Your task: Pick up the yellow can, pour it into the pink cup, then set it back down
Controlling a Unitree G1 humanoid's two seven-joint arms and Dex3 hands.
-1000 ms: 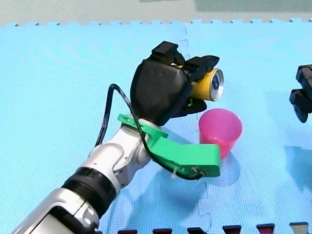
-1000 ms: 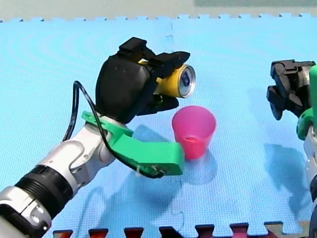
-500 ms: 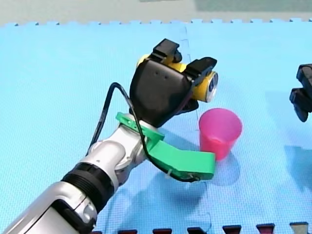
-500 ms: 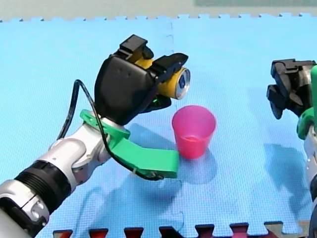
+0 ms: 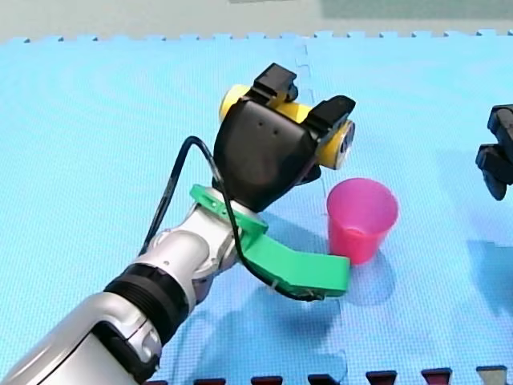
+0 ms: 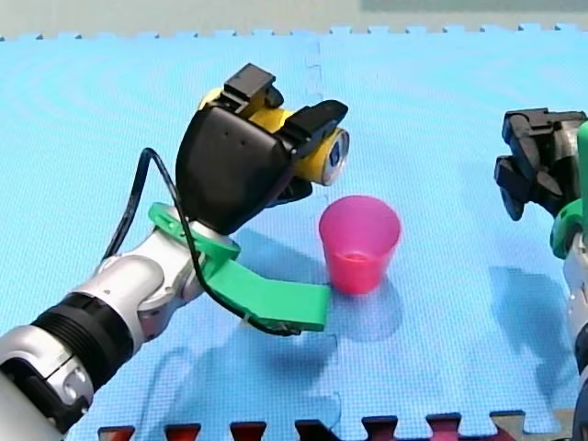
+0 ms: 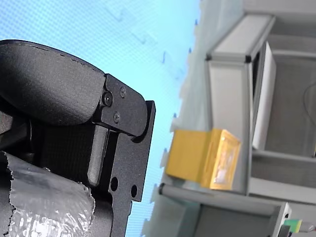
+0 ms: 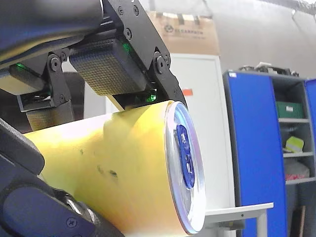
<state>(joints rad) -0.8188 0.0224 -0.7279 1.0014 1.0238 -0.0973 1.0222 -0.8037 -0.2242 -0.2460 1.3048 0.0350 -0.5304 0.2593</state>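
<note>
Clamped around the yellow can (image 5: 329,150), the left hand (image 5: 268,144), raised above the blue foam mat (image 5: 96,144); black fingers (image 5: 330,111) hooked over the upper side of the can, dark palm casing hiding most of its body. Can tipped onto its side, close to level, silver lid end toward the robot's right, base end poking out behind the hand. Same grasp up close in the second wrist view: ribbed finger pads (image 8: 106,66) pressed onto the yellow wall, lid facing out toward a room with a blue cabinet (image 8: 254,143). Just below and to the right of the lid end, not touching it, the pink cup (image 5: 362,218), upright on the mat, mouth up; lid over the rim or short of it, not clear. Beneath the hand, a green bracket (image 5: 300,269) fixed at the wrist, its flat end near the cup's base; a black cable (image 5: 172,192) looping from the hand down to the forearm. At the far right edge of the head views, the right hand (image 6: 536,165), above the mat, well apart from cup and can, nothing in it; wide or narrow, impossible to tell. In the first wrist view, black hand casing with silver tape (image 7: 44,197), the mat beyond, and a yellow-brown box (image 7: 202,158) on a grey frame (image 7: 224,103).
</note>
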